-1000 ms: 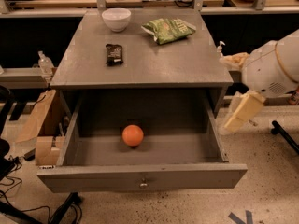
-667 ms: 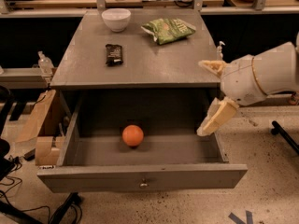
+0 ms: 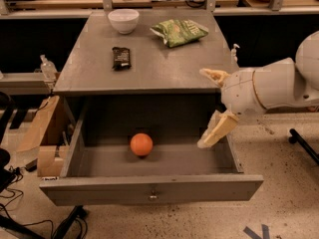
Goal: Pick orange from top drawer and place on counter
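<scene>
The orange (image 3: 141, 144) lies on the floor of the open top drawer (image 3: 149, 193), left of the middle. The drawer is pulled fully out; its front panel has a small metal knob. The grey counter (image 3: 154, 63) is above it. My gripper (image 3: 208, 108) comes in from the right on a white arm. Its two tan fingers are spread wide apart: one lies at the counter's right front corner, the other hangs down over the drawer's right side. It is empty, right of the orange and above it.
On the counter stand a white bowl (image 3: 123, 20) at the back left, a green chip bag (image 3: 180, 32) at the back right and a dark snack bar (image 3: 121, 57). Cardboard (image 3: 42, 133) leans left of the cabinet. Wooden benches run behind.
My arm and gripper have moved left, from beside the cabinet's right side to over the drawer's right edge. The orange has not moved.
</scene>
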Action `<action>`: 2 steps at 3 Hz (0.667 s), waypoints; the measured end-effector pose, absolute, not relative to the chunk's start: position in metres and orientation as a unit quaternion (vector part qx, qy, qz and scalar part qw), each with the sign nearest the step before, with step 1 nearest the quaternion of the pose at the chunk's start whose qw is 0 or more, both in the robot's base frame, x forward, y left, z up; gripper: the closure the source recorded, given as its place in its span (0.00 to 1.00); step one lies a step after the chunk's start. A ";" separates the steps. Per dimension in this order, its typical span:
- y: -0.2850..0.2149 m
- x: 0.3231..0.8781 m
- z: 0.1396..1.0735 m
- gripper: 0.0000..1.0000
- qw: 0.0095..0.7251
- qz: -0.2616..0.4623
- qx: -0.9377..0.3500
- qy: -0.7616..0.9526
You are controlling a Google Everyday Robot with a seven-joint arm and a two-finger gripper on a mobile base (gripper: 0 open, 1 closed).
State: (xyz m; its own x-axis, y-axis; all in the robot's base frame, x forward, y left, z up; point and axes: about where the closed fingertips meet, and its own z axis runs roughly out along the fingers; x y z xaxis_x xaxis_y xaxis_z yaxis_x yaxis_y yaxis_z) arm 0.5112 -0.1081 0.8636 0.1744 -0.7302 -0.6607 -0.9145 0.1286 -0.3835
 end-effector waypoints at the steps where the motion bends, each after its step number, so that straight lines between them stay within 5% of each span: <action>1: -0.078 0.519 0.841 0.00 0.405 0.132 -0.650 0.629; 2: -0.041 0.533 0.800 0.00 0.405 0.152 -0.640 0.635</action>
State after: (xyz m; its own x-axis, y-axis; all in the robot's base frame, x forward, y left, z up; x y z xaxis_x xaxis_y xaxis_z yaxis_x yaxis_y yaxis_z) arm 0.5329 -0.0415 0.8005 0.1466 -0.6901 -0.7087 -0.9357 0.1356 -0.3256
